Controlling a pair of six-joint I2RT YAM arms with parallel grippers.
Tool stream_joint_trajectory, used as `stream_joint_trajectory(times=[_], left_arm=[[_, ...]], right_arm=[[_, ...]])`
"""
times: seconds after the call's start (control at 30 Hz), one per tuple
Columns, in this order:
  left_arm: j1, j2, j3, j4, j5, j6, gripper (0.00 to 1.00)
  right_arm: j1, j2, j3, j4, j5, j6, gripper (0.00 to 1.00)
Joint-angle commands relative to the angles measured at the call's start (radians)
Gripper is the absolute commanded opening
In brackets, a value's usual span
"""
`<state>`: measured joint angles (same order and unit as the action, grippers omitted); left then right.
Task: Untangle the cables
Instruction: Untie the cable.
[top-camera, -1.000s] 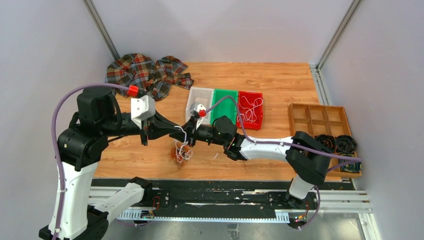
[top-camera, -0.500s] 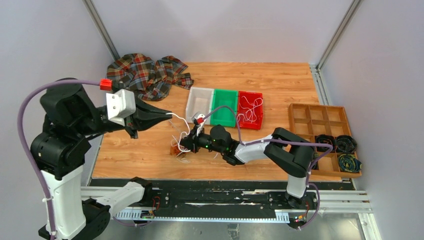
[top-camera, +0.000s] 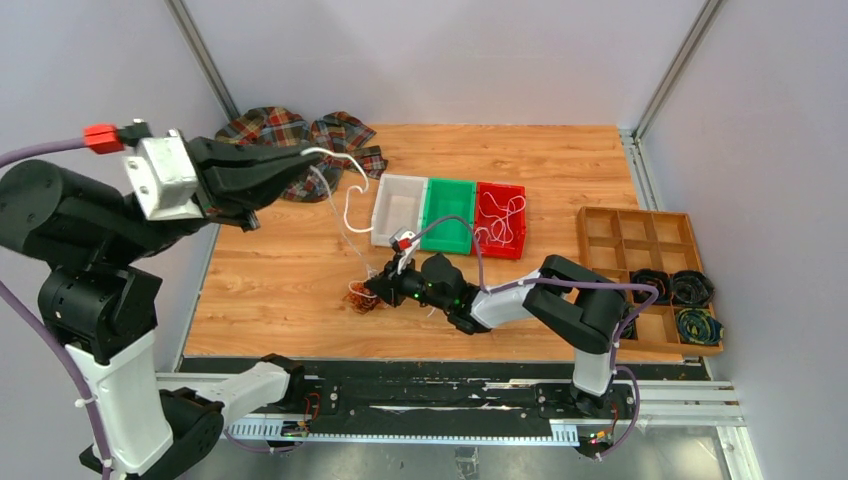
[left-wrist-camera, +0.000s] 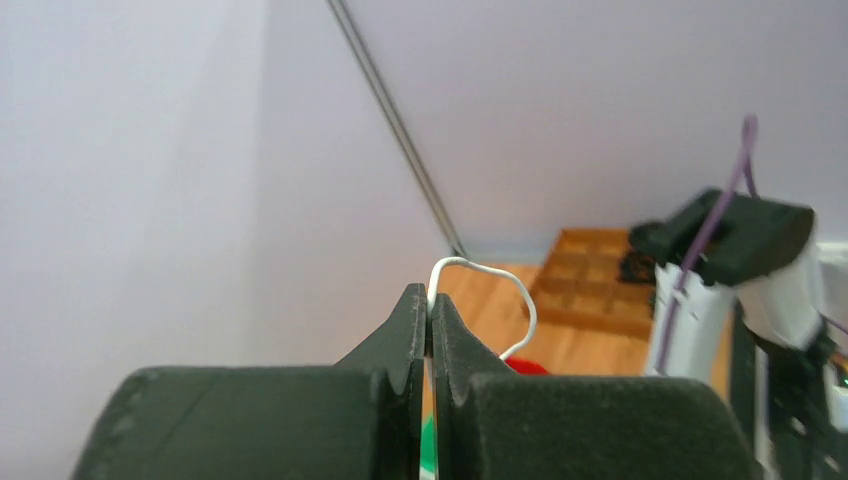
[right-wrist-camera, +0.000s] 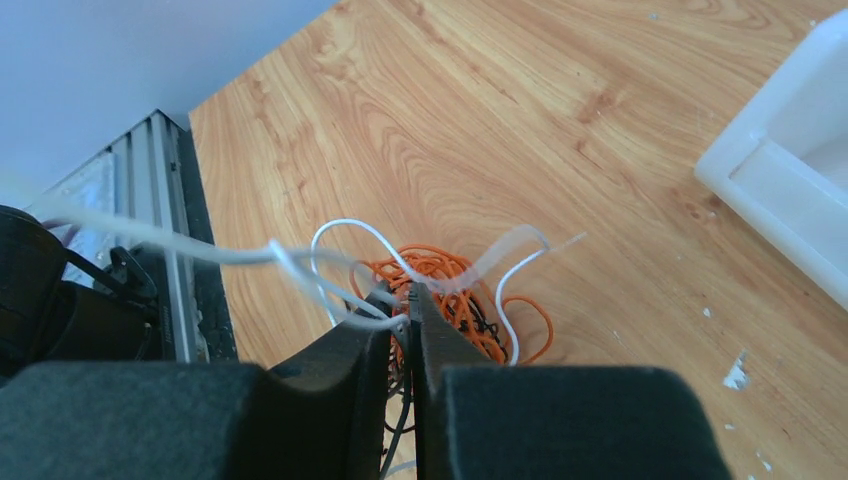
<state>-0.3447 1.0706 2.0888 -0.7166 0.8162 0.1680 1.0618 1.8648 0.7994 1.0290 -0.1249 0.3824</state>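
A tangle of orange, black and white cables (top-camera: 362, 297) (right-wrist-camera: 470, 290) lies on the wooden table near its front. My left gripper (top-camera: 312, 155) (left-wrist-camera: 430, 300) is raised high on the left and is shut on a white cable (top-camera: 345, 200) (left-wrist-camera: 500, 280), which runs down in loops to the tangle. My right gripper (top-camera: 378, 290) (right-wrist-camera: 408, 295) sits low at the tangle. Its jaws are almost together, with a black cable (right-wrist-camera: 400, 430) threaded through the slit. White strands drape over its left fingertip.
A plaid cloth (top-camera: 290, 140) lies at the back left. White (top-camera: 400, 205), green (top-camera: 448, 215) and red (top-camera: 500, 218) bins stand mid-table, with white cable in the red one. A wooden compartment tray (top-camera: 640, 240) on the right holds dark coils (top-camera: 690, 290).
My left arm has swung up and to the left, drawing the white cable out of the tangle. My right gripper dropped onto the tangle and stayed there.
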Motion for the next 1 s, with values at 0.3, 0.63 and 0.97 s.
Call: stream_joint_trajectory(times=[0.3,0.63,0.97], left_arm=[[-0.005,-0.031,0.006,0.638,-0.458,-0.127,0.0],[-0.006,-0.066,-0.068,0.485,-0.313,-0.083,0.0],[-0.005,-0.218,-0.364,0.482,-0.21,-0.148,0.01]], right_arm=[[-0.007,0.034,-0.05,-0.037,0.076,0.02,0.23],[-0.006,-0.299,-0.14,-0.122,0.13,-0.099,0.64],[-0.019,-0.689,0.002,-0.412,-0.023,-0.288,0.7]])
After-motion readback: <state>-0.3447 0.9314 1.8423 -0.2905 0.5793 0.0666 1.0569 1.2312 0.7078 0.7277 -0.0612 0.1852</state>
